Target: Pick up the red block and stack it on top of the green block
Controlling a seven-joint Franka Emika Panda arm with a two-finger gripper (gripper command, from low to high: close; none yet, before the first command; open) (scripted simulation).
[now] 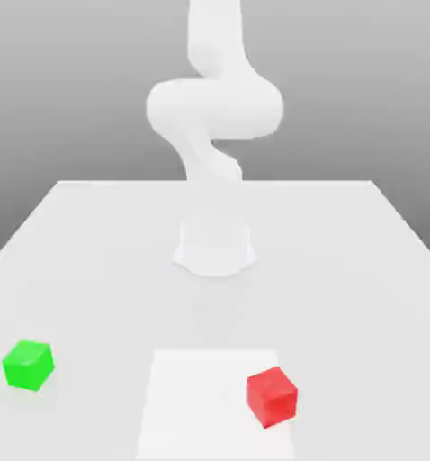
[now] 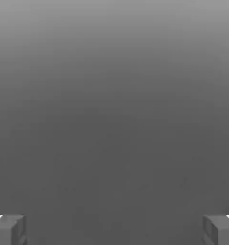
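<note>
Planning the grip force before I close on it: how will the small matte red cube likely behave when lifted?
The small matte red cube looks rigid, so it probably won't squash. Its flat faces suggest it would slide rather than roll if nudged. The dull surface hints at decent grip.

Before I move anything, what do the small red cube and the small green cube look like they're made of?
The small red cube looks like painted wood or matte plastic: flat, even colour, with no grain to decide between them. The small green cube seems to be the same sort of material, plain-faced and evenly coloured, without a mirror-like reflection.
</note>
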